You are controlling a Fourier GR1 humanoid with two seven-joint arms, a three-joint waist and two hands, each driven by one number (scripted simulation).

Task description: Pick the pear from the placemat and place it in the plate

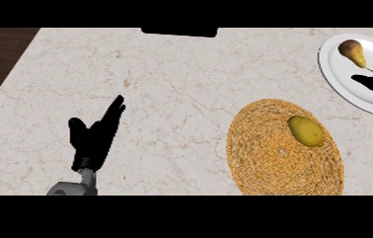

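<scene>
Pear (353,51) on the white plate (336,76) at the counter's right edge.

Brownish and tapered, the pear lies near the plate's upper rim, just above a black tip of the right hand (363,81) that pokes in from the right edge; whether that hand's fingers are straight or curled cannot be told. A round woven straw placemat (277,158) carries a yellow-green oval fruit (306,131). The left hand (94,136) rests with fingers straight over the pale veined marble counter (167,84), well apart from both.
</scene>
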